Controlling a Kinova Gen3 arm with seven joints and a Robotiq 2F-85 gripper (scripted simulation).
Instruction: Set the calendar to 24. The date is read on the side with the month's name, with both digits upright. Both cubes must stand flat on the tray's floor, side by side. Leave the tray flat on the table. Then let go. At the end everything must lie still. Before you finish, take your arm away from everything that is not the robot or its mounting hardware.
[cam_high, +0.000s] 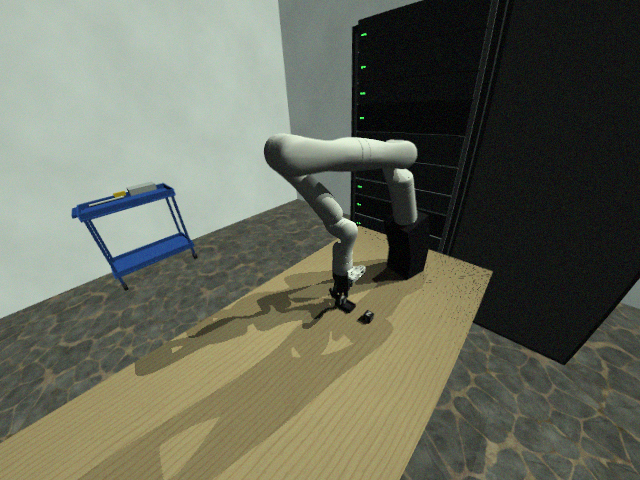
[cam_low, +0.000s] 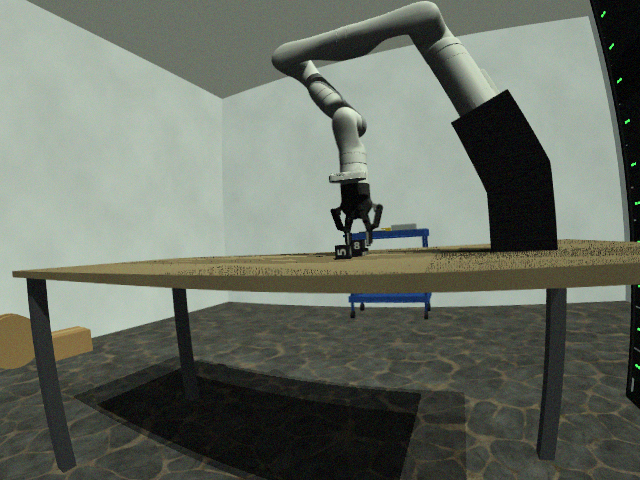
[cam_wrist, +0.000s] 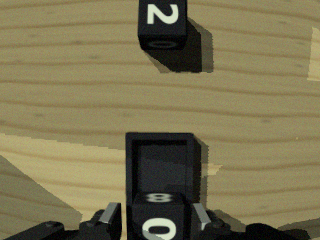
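Note:
The black tray (cam_wrist: 129, 167) (cam_high: 348, 306) lies on the table. One black cube (cam_wrist: 172, 212) (cam_low: 356, 245) is in the tray's near end in the wrist view, with a sideways 0 on top and an 8 on the side facing the tray's empty half. The other black cube (cam_wrist: 162, 27) (cam_high: 367, 316) (cam_low: 342, 251) stands on the table outside the tray. It shows a sideways 2 on top, a 0 on its tray-facing side and a sideways 5 in the exterior view. My gripper (cam_wrist: 155, 218) (cam_low: 358, 241) is partly open, pointing down, its fingers on either side of the tray cube with gaps. The tray's near end is cut off.
The wooden table (cam_high: 289, 392) (cam_low: 232, 266) carries the arm's black base (cam_high: 408, 248) (cam_low: 522, 206) beyond the tray in the top view. A dark server rack (cam_high: 413, 77) stands behind the base. A blue cart (cam_high: 149, 253) stands away from the table.

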